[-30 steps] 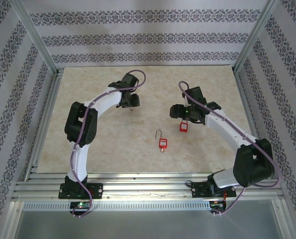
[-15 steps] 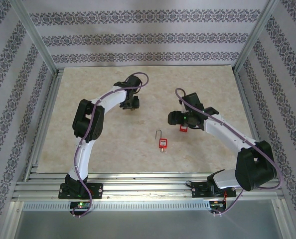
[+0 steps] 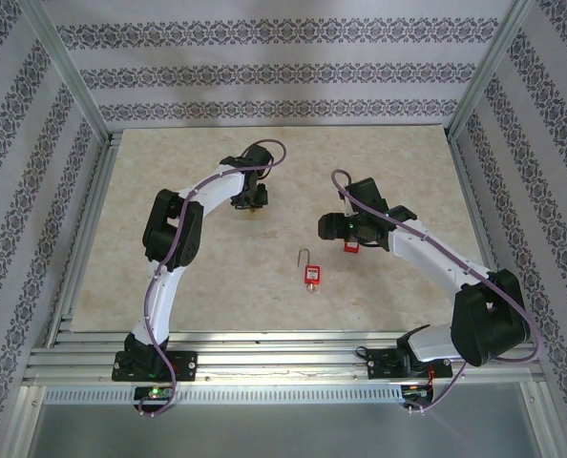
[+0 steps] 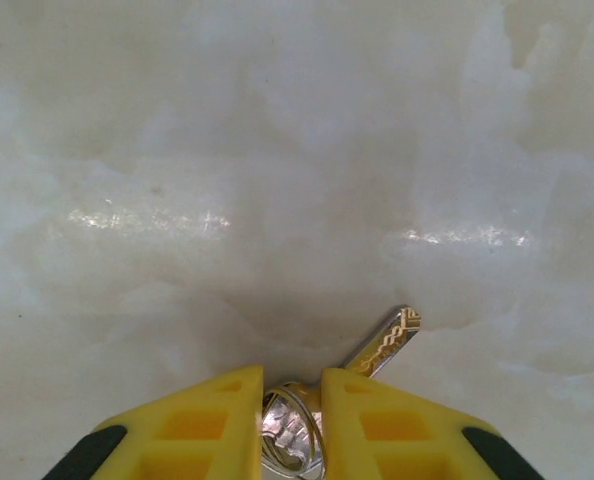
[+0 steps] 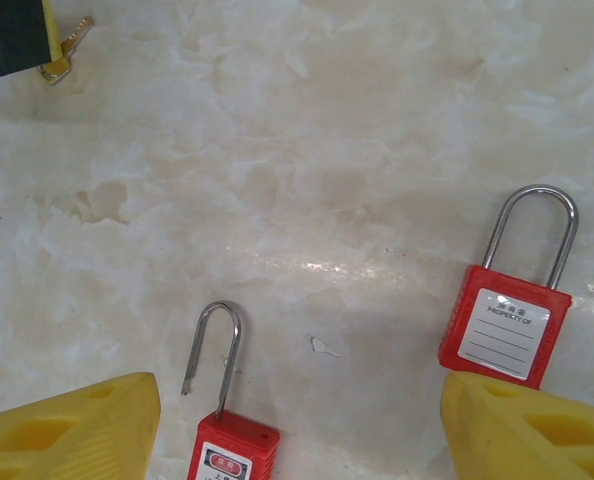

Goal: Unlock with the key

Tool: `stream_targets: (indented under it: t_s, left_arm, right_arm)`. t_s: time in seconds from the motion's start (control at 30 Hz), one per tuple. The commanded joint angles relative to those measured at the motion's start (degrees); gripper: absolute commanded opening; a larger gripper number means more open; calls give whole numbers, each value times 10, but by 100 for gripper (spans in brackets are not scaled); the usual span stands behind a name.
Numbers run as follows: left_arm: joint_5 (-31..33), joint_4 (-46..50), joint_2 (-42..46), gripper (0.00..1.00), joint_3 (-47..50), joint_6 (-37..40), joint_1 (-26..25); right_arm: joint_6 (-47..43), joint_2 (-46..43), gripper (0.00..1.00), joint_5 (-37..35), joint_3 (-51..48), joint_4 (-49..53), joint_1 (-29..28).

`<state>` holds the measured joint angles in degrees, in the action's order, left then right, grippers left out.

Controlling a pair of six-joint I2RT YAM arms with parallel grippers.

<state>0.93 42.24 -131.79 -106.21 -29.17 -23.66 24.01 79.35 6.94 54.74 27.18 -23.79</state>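
The pale marbled bench point(image 3: 408, 162) sat inside patterned walls. Towards its far left, the left end effector point(image 4: 292, 378) pinched the key point(image 4: 387, 340) by its ringed head, blade jutting forward. The right end effector point(image 5: 299, 385) stood spread wide (an open-shackled red padlock point(image 5: 232, 455) between its fingers, a closed padlock point(image 5: 505, 328) just beside one finger).

Counter point(image 3: 226, 296) lies bare along the far edge and at 6 to 7 o'clock, which leaves free passage. Mid-counter obstacles are the open padlock point(image 3: 311, 274) at 5 o'clock and the shut padlock point(image 3: 352, 247) at 3, just beside the spread right claw point(image 3: 345, 233) — a narrow bare lane runs between them. At 11 o'clock the left claw point(image 3: 253, 198), pinching the key point(image 4: 382, 343), blocks the way.
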Motion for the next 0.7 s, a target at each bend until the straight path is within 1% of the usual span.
stream_targets:
  t_s: [0.0, 0.1, 0.17, 0.27, 0.33, 0.43, 0.5, 0.67]
  left_arm:
    - [7, 30, -4, 14, 10, 13, -5]
    - [1, 11, 17, 4, 34, 19, -6]
    - [-1, 1, 33, 0, 49, 23, -5]
    - [-5, -28, 75, 0, 91, 31, -6]
    - [-13, -70, 117, 0, 135, 32, -6]
    - [-33, -144, 194, 0, 211, 22, -8]
    - [-53, -206, 257, 0, 266, 7, -13]
    - [-89, -356, 386, 0, 377, -34, -26]
  right_arm:
    - [-1, 6, 74, 0, 2, -8, -6]
    - [-1, 14, 74, 2, 8, -6, -10]
    - [2, 18, 74, 2, 14, -6, -14]
    - [23, 20, 75, 14, 16, -20, -15]
    - [51, 21, 75, 36, 20, -36, -12]
    - [105, 25, 75, 86, 25, -76, -12]
    - [159, 27, 76, 115, 24, -117, -13]
    - [315, 24, 75, 175, -17, -281, -17]
